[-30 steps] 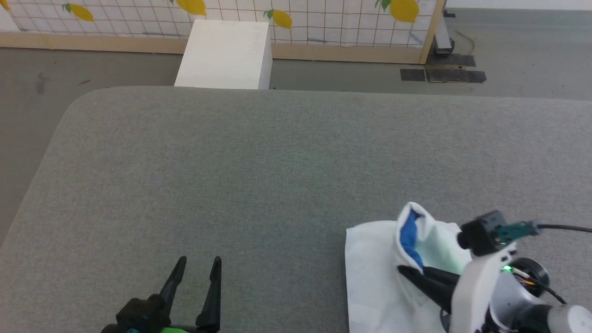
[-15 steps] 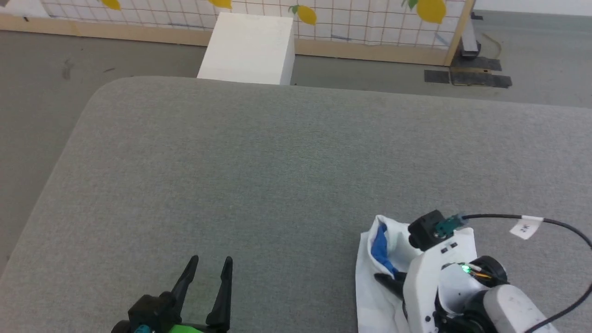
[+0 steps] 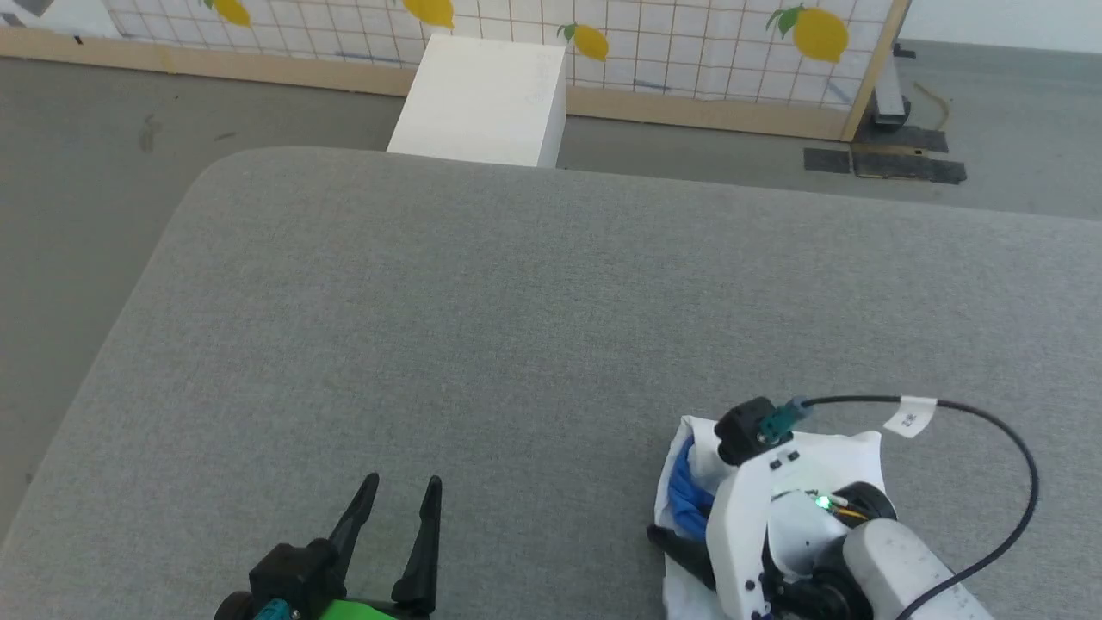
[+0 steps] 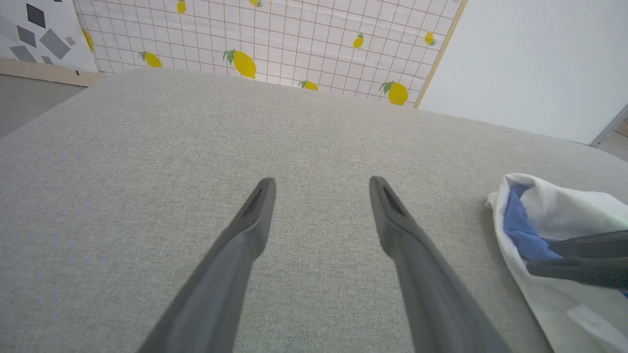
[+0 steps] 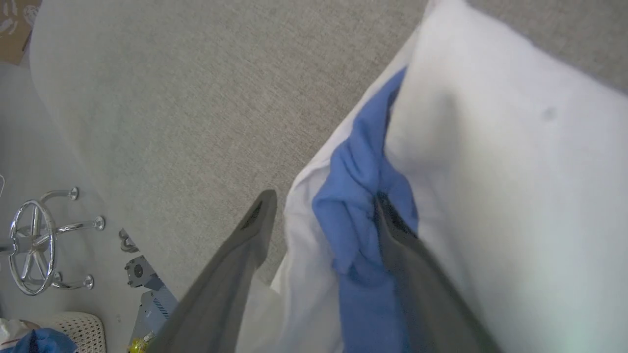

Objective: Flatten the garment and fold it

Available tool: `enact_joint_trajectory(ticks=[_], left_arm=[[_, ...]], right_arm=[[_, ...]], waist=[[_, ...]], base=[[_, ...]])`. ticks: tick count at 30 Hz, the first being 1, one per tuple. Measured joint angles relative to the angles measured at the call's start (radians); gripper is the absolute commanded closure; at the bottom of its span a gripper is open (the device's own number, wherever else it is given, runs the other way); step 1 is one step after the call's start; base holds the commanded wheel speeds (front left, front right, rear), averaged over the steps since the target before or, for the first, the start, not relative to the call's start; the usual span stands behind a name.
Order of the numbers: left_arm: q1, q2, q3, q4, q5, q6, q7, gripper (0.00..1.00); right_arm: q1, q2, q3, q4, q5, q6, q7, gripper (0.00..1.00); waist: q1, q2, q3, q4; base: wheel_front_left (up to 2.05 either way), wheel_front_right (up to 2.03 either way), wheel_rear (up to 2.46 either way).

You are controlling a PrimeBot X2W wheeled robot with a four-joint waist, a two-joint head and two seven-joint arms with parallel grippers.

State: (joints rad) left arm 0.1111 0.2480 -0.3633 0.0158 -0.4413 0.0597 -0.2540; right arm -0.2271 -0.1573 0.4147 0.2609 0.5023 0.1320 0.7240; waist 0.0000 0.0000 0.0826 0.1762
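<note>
**Lying bunched beneath the right gripper**

The garment [image 3: 852, 452] lay in a loose heap on the grey bench [image 3: 516, 327], close to the bench's near edge on the robot's right. It was far from flat. White cloth was doubled over on itself, and a crumpled strip of blue showed along the heap's left edge in the head view. No lettering could be made out.

The right gripper [image 3: 670, 541] was down on the heap, and its pale wrist and camera mount hid much of the cloth from above. In the right wrist view its jaws stood wide. One finger [image 5: 245, 245] reached past the heap's edge, and the other [image 5: 407, 255] lay against the blue fold. Blue and white cloth lay loose in the gap between them, not pinched. A black cable [image 3: 990, 422] with a white tag looped from the wrist camera over the bench.

The left gripper [image 3: 403, 482] was over bare bench, well to the left of the garment and apart from it. Its jaws were wide and empty, and its fingers pointed away from the robot. In the left wrist view the garment sat at the right edge, with the right gripper's two dark fingers reaching into it from that side.

Beyond the bench's far edge a white box [image 3: 482, 99] stood on the floor [image 3: 86, 172]. Behind it was a grid panel [image 3: 689, 52] printed with lemons.
</note>
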Motion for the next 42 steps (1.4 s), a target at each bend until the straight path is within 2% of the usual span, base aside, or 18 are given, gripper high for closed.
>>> enact_joint_trajectory(ticks=[5, 9, 13, 18, 22, 27, 42], left_arm=[[0.003, 0.001, 0.004, -0.011, 0.003, -0.001, 0.0, 0.0], [0.012, 0.005, 0.005, -0.023, 0.021, -0.002, -0.002, 0.0], [0.015, 0.012, 0.013, -0.045, 0.04, -0.001, -0.003, 0.0], [0.025, 0.007, 0.027, -0.067, 0.055, 0.002, -0.003, 0.0], [0.039, -0.001, 0.03, -0.067, 0.055, -0.005, -0.003, 0.0], [0.042, -0.003, 0.033, -0.064, 0.059, -0.015, -0.003, 0.0], [0.014, -0.005, 0.03, -0.045, 0.084, -0.033, -0.003, 0.0]], right_arm=[[0.005, -0.02, -0.048, -0.137, 0.1, 0.0, 0.023, 0.0], [0.055, -0.038, -0.159, -0.295, 0.15, 0.0, 0.039, 0.0], [0.136, -0.057, -0.312, -0.423, 0.125, 0.0, 0.033, 0.0], [0.268, -0.042, -0.474, -0.488, 0.081, 0.0, 0.049, 0.0], [0.351, -0.016, -0.528, -0.493, 0.053, 0.0, 0.081, 0.0], [0.371, 0.017, -0.538, -0.46, 0.034, 0.0, 0.094, 0.0], [0.255, 0.017, -0.522, -0.195, 0.017, 0.0, 0.096, 0.0]], waist=[[0.0, 0.0, -0.022, -0.019], [0.0, 0.0, -0.037, -0.043], [0.0, 0.0, -0.044, -0.071], [0.0, 0.0, -0.044, -0.102], [0.0, 0.0, -0.035, -0.116], [0.0, 0.0, -0.02, -0.116], [0.0, 0.0, 0.034, -0.035]], base=[[0.0, 0.0, 0.0], [0.0, 0.0, 0.0], [0.0, 0.0, 0.0], [0.0, 0.0, 0.0], [0.0, 0.0, 0.0], [0.0, 0.0, 0.0], [0.0, 0.0, 0.0]])
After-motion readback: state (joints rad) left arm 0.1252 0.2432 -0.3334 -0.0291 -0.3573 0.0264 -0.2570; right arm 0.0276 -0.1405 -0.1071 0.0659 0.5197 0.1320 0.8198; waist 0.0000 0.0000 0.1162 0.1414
